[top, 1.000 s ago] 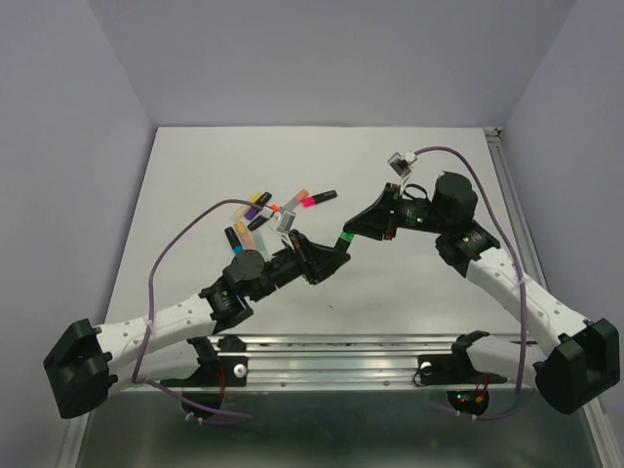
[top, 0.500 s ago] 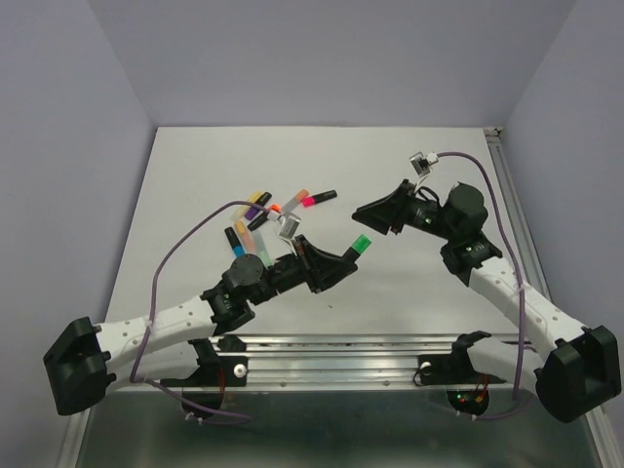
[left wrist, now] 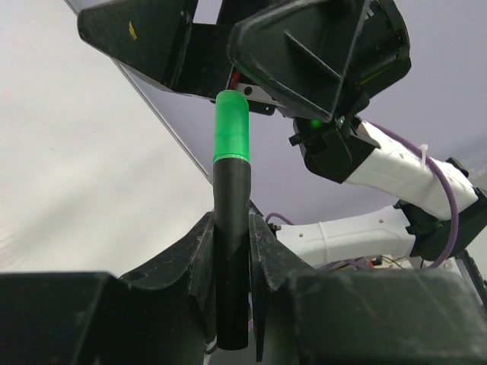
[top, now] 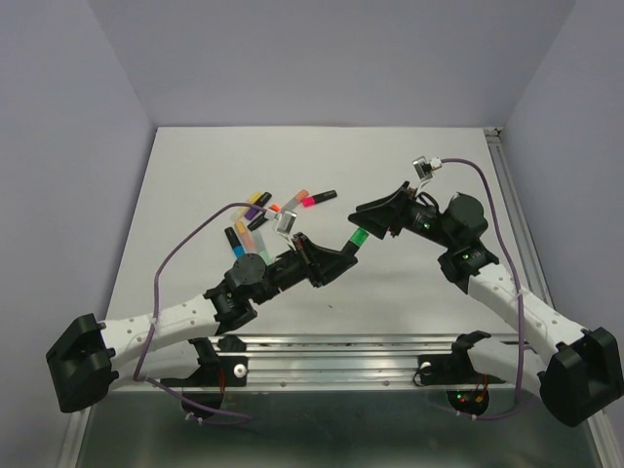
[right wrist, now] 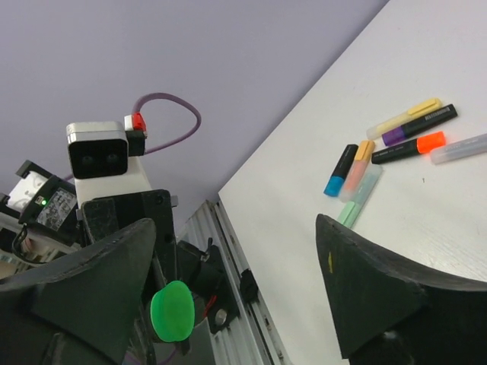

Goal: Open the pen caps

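Showing the left gripper raised above the white table, we find it clamped tight on the black pen body, which stands upright between its two fingers in the left wrist view. We note that the green cap is seated on the pen's outer end, which points toward the right arm. We see the right gripper spread wide, one jaw on either side of the green cap and neither visibly touching it. From the right wrist view we look end-on at this cap, which sits nearer the jaw at the left of that view. We mark the other pens lying in a loose cluster on the table beyond the left arm. Among them we can pick out a blue cap, a purple cap and an orange cap.
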Controlling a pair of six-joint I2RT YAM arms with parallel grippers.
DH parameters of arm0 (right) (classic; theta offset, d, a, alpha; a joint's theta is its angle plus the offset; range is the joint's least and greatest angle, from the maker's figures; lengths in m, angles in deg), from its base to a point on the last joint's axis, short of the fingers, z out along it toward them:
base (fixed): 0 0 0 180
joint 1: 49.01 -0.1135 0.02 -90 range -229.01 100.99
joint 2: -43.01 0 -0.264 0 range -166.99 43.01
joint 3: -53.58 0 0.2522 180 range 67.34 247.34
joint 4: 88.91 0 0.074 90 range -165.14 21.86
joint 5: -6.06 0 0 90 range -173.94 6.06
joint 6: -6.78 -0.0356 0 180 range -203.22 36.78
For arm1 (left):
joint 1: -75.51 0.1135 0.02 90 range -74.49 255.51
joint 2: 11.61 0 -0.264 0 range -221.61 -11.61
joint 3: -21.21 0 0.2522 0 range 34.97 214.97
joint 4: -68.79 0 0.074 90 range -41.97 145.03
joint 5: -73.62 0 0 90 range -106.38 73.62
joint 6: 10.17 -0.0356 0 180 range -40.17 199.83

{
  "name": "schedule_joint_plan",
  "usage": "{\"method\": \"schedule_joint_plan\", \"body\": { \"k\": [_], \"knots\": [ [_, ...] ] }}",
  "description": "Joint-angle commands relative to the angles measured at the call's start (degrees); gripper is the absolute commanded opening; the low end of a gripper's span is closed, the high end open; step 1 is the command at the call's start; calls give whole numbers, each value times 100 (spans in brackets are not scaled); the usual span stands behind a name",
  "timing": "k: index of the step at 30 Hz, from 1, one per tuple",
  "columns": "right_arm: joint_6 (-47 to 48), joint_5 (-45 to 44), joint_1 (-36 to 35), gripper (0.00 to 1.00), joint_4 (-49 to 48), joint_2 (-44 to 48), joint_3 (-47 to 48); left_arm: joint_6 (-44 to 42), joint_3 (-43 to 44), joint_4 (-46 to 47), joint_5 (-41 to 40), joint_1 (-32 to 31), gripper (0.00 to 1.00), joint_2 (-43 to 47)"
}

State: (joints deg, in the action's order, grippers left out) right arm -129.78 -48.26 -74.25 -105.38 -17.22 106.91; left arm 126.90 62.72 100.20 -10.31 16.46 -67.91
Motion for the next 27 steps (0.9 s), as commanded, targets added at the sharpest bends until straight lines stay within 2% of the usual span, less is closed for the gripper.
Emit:
{"method": "schedule_joint_plan", "body": {
  "k": [1, 4, 9, 12, 13, 16, 17, 18, 22, 24, 26, 27],
  "knots": [
    [-89, -96, -69, 98, -333, 186, -142, 215, -59, 300, -509, -19, 0, 92],
    [-229, -114, -113, 98, -535, 187, -248, 241, -50, 291, -563, -19, 0, 75],
    [-362, -228, -350, 93, -790, 29, -292, 373, -15, 291, -879, -19, 0, 13],
    [-449, -377, -508, 79, -887, -59, -292, 435, 20, 256, -949, -19, 0, -48],
    [-467, -439, -544, 69, -939, -103, -327, 435, 29, 247, -958, -10, 0, -75],
    [-511, -614, -649, 55, -1115, -95, -397, 479, 29, 212, -1046, -19, 0, -101],
    [-529, -685, -658, 46, -1090, -86, -406, 513, 20, 194, -1081, -19, 0, -110],
    [-538, -738, -676, 43, -1055, -77, -406, 566, -15, 212, -1159, -19, 0, -93],
    [-511, -782, -720, 20, -976, -59, -380, 566, -33, 203, -1230, -19, 0, -31],
    [-511, -800, -737, 16, -914, -68, -354, 567, -50, 194, -1283, -19, 0, -13],
    [-537, -817, -764, 1, -896, -77, -354, 567, -50, 194, -1318, -10, 0, -13],
    [-538, -843, -772, 1, -905, -77, -362, 575, -50, 203, -1327, -19, 0, -13]
  ]
}}
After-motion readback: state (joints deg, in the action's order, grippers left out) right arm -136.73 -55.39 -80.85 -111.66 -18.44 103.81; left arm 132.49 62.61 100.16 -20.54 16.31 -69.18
